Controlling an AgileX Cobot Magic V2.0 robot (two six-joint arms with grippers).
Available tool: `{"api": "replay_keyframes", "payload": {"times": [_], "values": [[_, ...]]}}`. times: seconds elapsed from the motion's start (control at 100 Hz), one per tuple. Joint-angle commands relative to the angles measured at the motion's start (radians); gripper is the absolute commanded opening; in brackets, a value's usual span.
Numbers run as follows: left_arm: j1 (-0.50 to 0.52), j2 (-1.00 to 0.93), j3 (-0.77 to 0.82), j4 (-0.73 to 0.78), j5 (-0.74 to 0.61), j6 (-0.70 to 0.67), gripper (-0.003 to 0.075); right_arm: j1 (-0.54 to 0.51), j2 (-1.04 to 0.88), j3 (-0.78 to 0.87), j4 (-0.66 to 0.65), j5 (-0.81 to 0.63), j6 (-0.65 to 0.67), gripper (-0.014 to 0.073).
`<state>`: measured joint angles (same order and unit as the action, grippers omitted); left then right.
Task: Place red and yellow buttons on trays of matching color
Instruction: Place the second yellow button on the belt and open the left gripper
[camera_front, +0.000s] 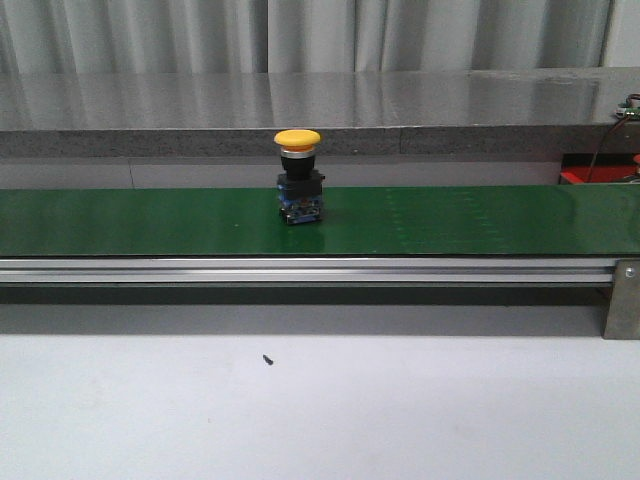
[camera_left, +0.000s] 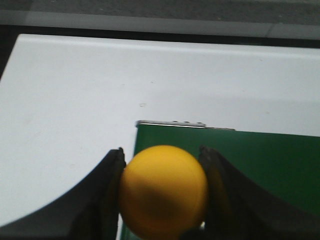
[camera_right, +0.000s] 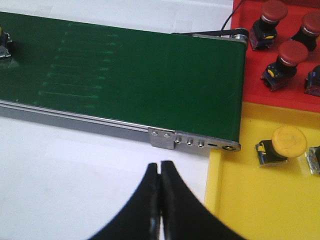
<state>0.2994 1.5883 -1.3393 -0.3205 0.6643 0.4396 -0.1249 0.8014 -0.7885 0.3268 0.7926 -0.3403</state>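
My left gripper (camera_left: 162, 200) clamps a yellow button (camera_left: 163, 192) over the green belt (camera_left: 270, 160); my right gripper (camera_right: 160, 200), fingers pressed together, hangs beside the yellow tray (camera_right: 260, 200).

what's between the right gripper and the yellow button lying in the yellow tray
Only bare yellow tray floor and its raised edge separate the right gripper from the yellow button, as the right wrist view shows.

No text, label, brand, number or sign can be read in any view. Nothing legible is carried by the green belt (camera_front: 450, 220), and the bodies of the buttons standing on it and beside it are too blurred for markings.
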Motion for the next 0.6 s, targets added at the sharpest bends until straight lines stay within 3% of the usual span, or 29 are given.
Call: {"api": "replay_keyframes", "payload": {"times": [0.0, 0.3, 0.59], "values": [[-0.036, -0.05, -0.011, -0.029, -0.051, 0.001, 0.0114, 0.001, -0.008, -0.026, 0.012, -0.049, -0.008, -0.0068], [-0.167, -0.05, 0.049, -0.061, -0.091, 0.001, 0.0114, 0.001, -0.008, -0.026, 0.012, -0.049, -0.008, -0.0068], [-0.22, -0.034, 0.156, -0.05, -0.237, 0.003, 0.0114, 0.001, -0.008, -0.027, 0.012, -0.091, -0.008, -0.0068]]}}
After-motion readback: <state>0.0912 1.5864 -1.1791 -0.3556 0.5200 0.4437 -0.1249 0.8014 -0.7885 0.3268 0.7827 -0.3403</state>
